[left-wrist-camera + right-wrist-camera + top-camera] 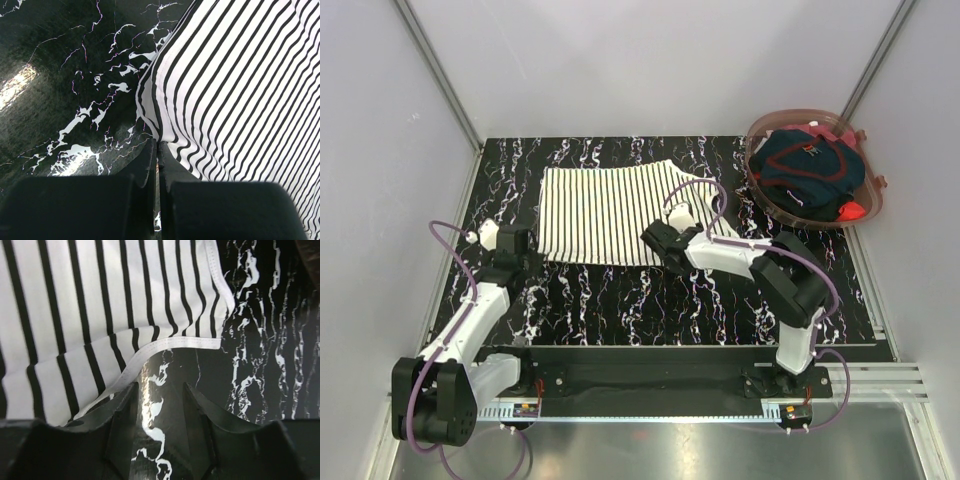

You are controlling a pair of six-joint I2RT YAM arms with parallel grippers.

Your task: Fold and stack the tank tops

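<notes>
The white tank top with navy stripes point(605, 212) lies flat on the black marbled table point(620, 300). My left gripper point(525, 248) sits at its near left corner. In the left wrist view the jaws point(158, 145) are shut, with the corner of the striped cloth point(240, 90) pinched at their tips. My right gripper point(658, 240) is at the top's near right edge. Its jaws point(160, 386) stand apart over bare table, the left fingertip point(127, 395) touching the white hem of the striped cloth point(90, 305). The dark navy tank top with red trim point(805, 170) lies bunched in a basket.
The translucent brownish basket point(750, 160) stands at the back right of the table. Grey walls with metal rails close in the left, back and right sides. A black rail point(640, 375) runs along the near edge between the arm bases.
</notes>
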